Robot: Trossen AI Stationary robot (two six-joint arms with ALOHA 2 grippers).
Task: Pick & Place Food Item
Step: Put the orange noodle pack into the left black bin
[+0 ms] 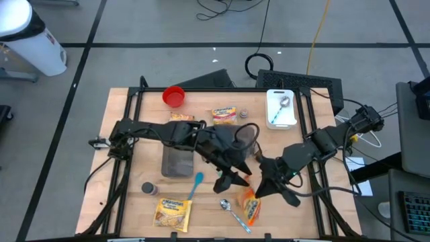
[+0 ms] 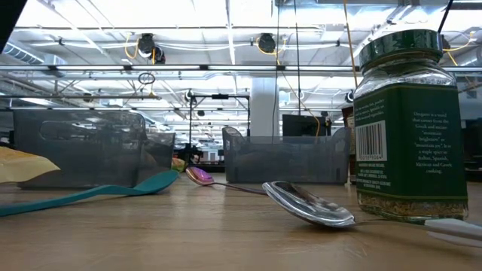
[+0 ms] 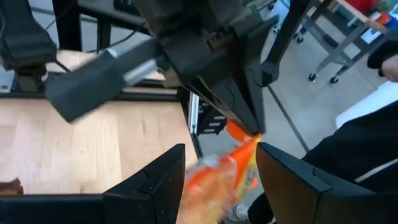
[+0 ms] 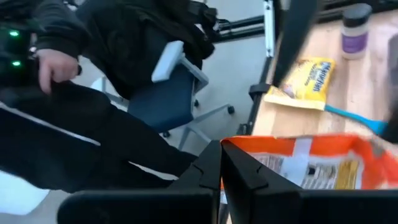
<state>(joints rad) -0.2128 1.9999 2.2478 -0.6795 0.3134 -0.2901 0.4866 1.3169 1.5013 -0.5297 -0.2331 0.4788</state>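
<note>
An orange food packet [image 1: 250,207] hangs near the table's front edge, right of centre. My right gripper [image 1: 259,191] comes in from the right and is shut on its top. The right wrist view shows the packet [image 4: 311,165] just past the shut fingers. My left gripper [image 1: 226,183] reaches in from the left and stands open. In the left wrist view its two fingers flank the hanging packet [image 3: 217,180]. Whether they touch it, I cannot tell. My right gripper pinches the orange packet's upper corner [image 3: 250,138] between its two shut fingers, only at their free ends. The fingers slant down from the table's right side. The packet hangs below them, tilted, between my left gripper's fingers.
A yellow packet [image 1: 173,213], a metal spoon [image 1: 232,210], a teal spoon [image 1: 195,185] and a small jar [image 1: 149,189] lie near the front edge. A dark block [image 1: 178,161], a red cup [image 1: 174,96] and a white tray [image 1: 281,107] are farther back. A seated person [image 4: 93,124] is in front of the table.
</note>
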